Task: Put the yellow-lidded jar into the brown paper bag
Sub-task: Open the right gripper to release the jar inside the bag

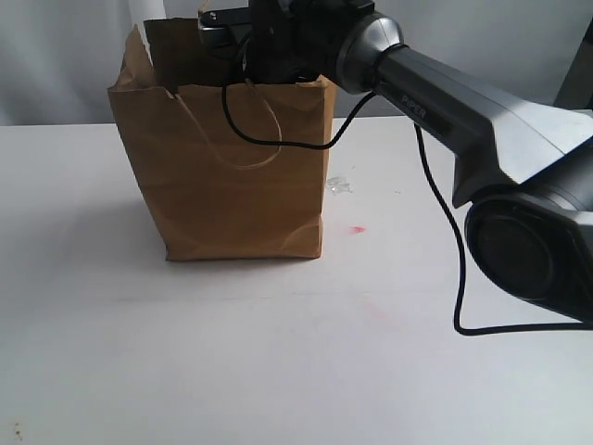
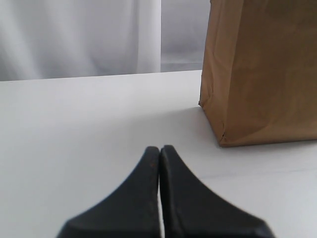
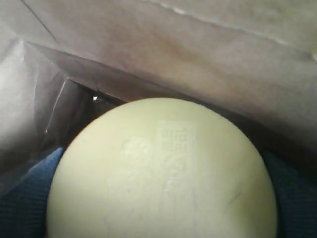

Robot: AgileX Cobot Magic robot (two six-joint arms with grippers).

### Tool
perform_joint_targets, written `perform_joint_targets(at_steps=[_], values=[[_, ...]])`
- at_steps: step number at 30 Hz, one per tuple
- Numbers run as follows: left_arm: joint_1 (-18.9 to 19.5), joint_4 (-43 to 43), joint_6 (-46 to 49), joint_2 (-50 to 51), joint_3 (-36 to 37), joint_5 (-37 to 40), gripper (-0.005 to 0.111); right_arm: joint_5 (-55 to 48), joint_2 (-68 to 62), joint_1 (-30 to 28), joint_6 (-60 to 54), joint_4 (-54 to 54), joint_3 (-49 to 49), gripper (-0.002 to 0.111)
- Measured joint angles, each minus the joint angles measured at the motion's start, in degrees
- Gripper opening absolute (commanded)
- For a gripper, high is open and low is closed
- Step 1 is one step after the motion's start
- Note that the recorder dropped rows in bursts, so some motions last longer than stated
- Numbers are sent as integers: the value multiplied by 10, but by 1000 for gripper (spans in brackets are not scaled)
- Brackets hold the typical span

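One brown paper bag [image 1: 232, 176] stands upright on the white table [image 1: 278, 352], with one twisted cord handle [image 1: 252, 153] drooping down its front face. One arm shows in the exterior view, the right arm [image 1: 445, 102], which reaches in from the right and dips its end into the bag's open top. One black cable [image 1: 435, 204] trails from it across the bag's front and down to the table.

Inside the bag, the right wrist view shows a single yellow-lidded jar [image 3: 161, 168]. Its pale yellow lid fills most of the picture, with creased brown walls around it. The right gripper [image 3: 159, 198] is clamped on the jar, and two blue pads [image 3: 25, 198] sit against the lid, one on each side. The body of the jar is hidden beneath the lid.

The left gripper [image 2: 159, 154] is held well above the bare table, its two black fingertips pressed together with nothing between them, and the bag is near it on one side.

Two small marks lie on the table just right of the bag: one clear scrap [image 1: 338, 185] and one red spot [image 1: 357, 229].
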State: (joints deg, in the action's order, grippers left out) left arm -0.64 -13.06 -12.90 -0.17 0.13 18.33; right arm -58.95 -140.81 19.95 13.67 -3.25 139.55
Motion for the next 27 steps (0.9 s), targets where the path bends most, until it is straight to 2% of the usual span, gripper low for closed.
perform_joint_targets(at_steps=[4, 13, 17, 27], values=[[0, 0, 0, 0, 0, 0, 1, 0, 0, 0, 0, 0, 0, 87], [0, 0, 0, 0, 0, 0, 1, 0, 0, 0, 0, 0, 0, 89], [0, 0, 0, 0, 0, 0, 1, 0, 0, 0, 0, 1, 0, 106], [0, 0, 0, 0, 0, 0, 1, -1, -5, 0, 0, 4, 0, 105]])
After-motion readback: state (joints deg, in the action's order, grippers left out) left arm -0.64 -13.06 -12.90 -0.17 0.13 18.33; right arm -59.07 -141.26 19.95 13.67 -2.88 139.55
